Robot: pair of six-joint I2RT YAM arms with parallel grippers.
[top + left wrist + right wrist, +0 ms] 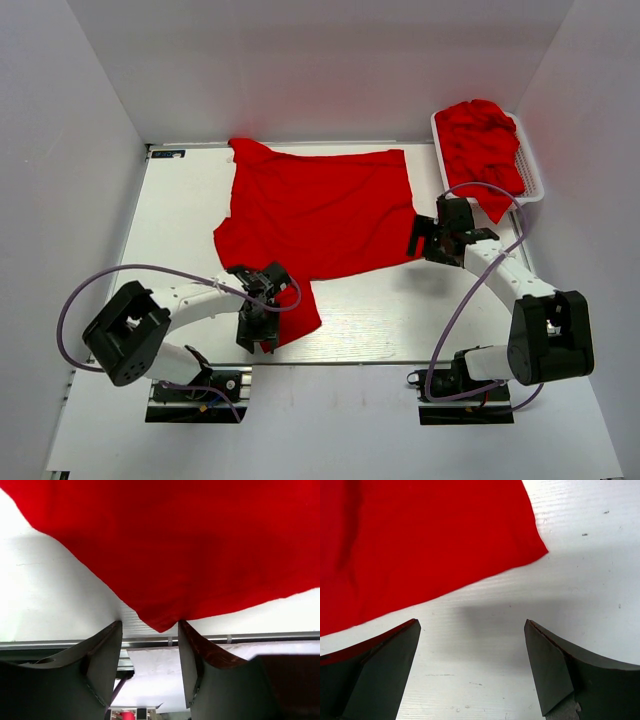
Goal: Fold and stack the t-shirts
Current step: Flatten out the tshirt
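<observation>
Shirt (320,215) corner lies between spread left tool (150,623); right tool (472,622) spread beside hem.

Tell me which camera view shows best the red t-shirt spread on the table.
The top external view: almost the whole spread t-shirt is in it, with its full outline. The left wrist view shows only one pointed corner of it, the right wrist view only another corner and an edge.
</observation>
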